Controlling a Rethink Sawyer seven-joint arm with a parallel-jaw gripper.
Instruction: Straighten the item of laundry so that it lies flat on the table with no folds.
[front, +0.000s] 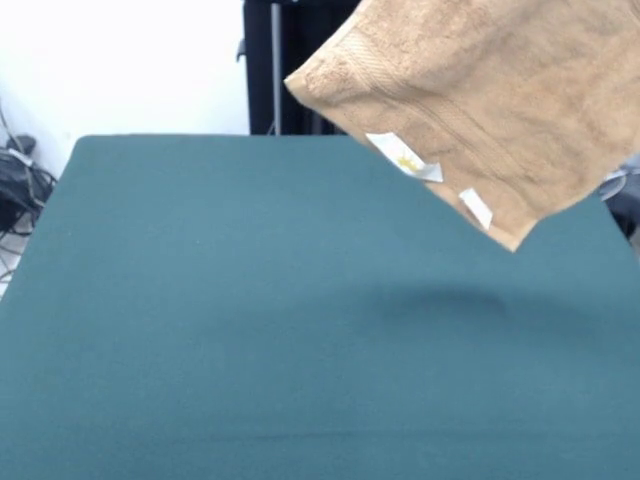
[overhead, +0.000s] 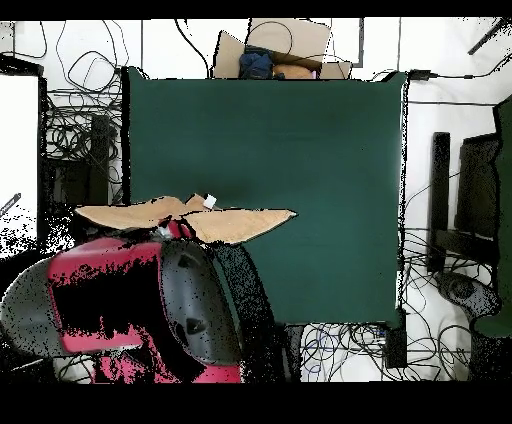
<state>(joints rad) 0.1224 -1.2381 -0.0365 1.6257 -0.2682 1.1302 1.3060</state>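
Tangled cables (overhead: 70, 130) were seen on the floor beside the green worktop (front: 250, 330), cardboard boxes (overhead: 285, 45) lay beyond its far edge in the overhead view, and the red and black arm (overhead: 150, 300) covered part of the worktop's near side there. The peach towel (front: 480, 100) was held clear of the worktop, hung aloft with a corner pointed downward and two white labels (front: 405, 158) shown along one hem; from overhead it appeared as a thin strip stretched across the worktop's edge. The claw was closed on the towel, holding it up.
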